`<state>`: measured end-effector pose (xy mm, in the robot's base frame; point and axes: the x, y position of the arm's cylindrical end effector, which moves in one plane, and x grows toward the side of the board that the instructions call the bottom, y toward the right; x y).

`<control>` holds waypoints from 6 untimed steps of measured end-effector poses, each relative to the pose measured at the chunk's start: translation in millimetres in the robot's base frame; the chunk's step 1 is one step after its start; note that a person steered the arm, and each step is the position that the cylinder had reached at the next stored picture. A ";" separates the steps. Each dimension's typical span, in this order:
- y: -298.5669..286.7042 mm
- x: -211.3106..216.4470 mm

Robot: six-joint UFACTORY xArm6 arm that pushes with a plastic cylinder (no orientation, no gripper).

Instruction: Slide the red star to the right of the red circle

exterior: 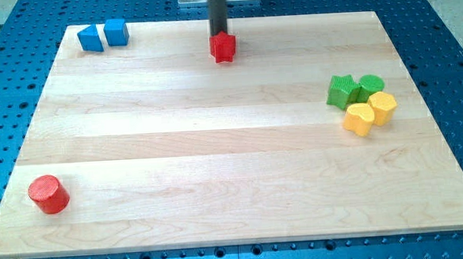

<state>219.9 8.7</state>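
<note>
The small red star-shaped block (223,47) sits near the top edge of the pale wooden board (233,169), a little to the view's left of the board's middle line, at about twelve o'clock from the board's centre. The straight dark rod (217,10) comes down from the view's top directly at the star's twelve o'clock side, and my tip (218,34) appears to touch the star's upper edge, though actual contact cannot be told for sure; the arm carries no gripper, so there is nothing to be apart or together, only the bare rod end. The red circle, a short red cylinder block (48,194), stands well apart from the star, near the board's lower corner on the view's left, at roughly eight o'clock from the star. At about ten o'clock from the board's centre, in the upper corner on the view's left, a blue triangular block (90,38) and a blue cube-like block (116,31) lie just beside each other. At about three o'clock, towards the view's right edge, four blocks cluster together: a green star-shaped block (341,91), a green rounded block (370,86), a yellow heart-shaped block (359,119) and a yellow rounded block (382,106), the yellow pair below the green pair. The board rests on a blue perforated table top (448,23)
</note>
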 end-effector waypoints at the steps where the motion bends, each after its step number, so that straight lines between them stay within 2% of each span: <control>1: 9.4 13.2; 2: -19.3 61.4; 4: -25.7 135.5; 6: -90.9 242.3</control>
